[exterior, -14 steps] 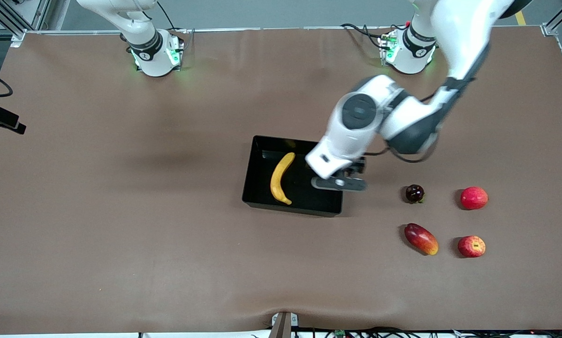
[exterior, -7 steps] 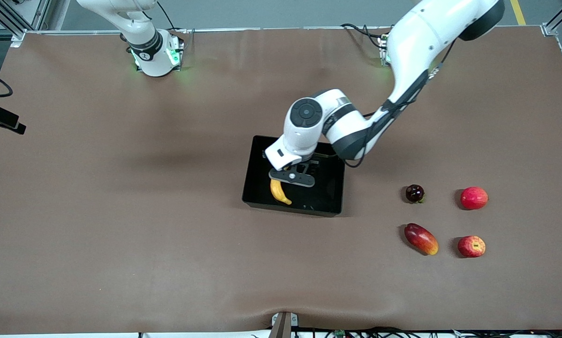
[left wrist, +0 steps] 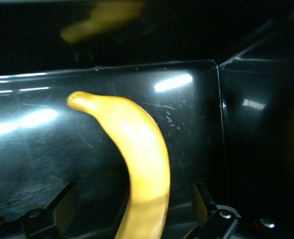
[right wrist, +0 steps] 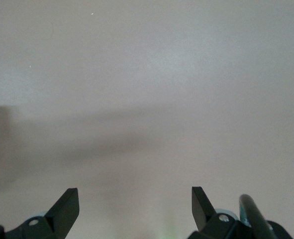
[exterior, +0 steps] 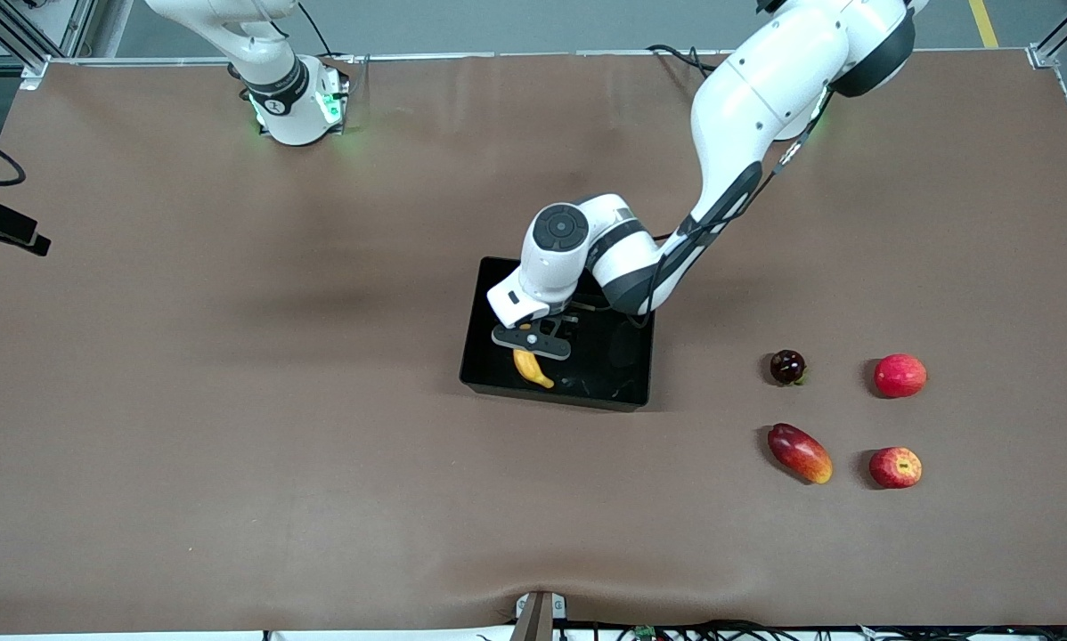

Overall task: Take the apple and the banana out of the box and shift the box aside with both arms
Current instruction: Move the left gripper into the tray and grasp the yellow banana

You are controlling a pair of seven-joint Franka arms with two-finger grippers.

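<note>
Near the middle of the table [exterior: 231,401] sits the black bin [exterior: 477,331], with the banana [exterior: 530,369] lying on its floor. Low inside the bin, the left gripper [left wrist: 132,211] has its jaws spread wide, one on each side of the banana and touching neither. Toward the left arm's end of the table, well in from the edge nearest the front camera, the flecked apple [exterior: 895,466] rests beside the mango [exterior: 799,452]. High over bare table, the right gripper [right wrist: 135,205] waits with jaws open.

left gripper [exterior: 531,341] lowered (spread), right gripper [right wrist: 135,206] spread
</note>
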